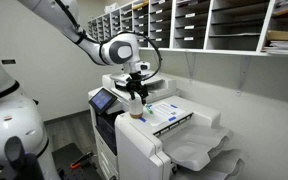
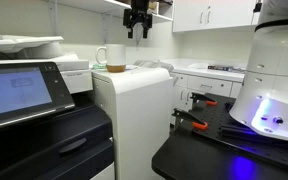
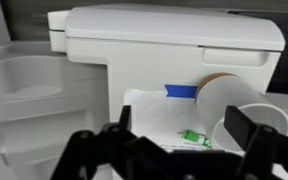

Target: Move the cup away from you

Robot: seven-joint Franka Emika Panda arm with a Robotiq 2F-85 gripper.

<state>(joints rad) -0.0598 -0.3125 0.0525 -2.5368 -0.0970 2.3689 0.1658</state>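
The hand point(image 3: 184, 138) is spread wide with nothing between its fingers point(image 3: 250, 128). In the second exterior view it hangs above the cup point(image 2: 115, 58), clearly apart from it. The cup stands upright on the bench point(image 2: 149, 72), which here is the flat top of a white printer. In the wrist view the cup point(image 3: 242, 108) lies to the right of the hand's middle, close to the right-hand finger and not centred in the gap.

That offset looks like the main hazard. If the hand goes straight down from here, the right-hand finger will probably land on the rim or wall, which would tip the cup or knock it sideways. The cup is small and looks light, so a glancing touch could send it sliding on the smooth plastic.

The bench is narrow and high. In an exterior view the drop at its near edge point(image 2: 134, 76) is not far from the cup, so a toppled cup could roll off to the floor. A push toward the far side could also catch on the blue strip point(image 3: 181, 90) or on the raised housing behind it.
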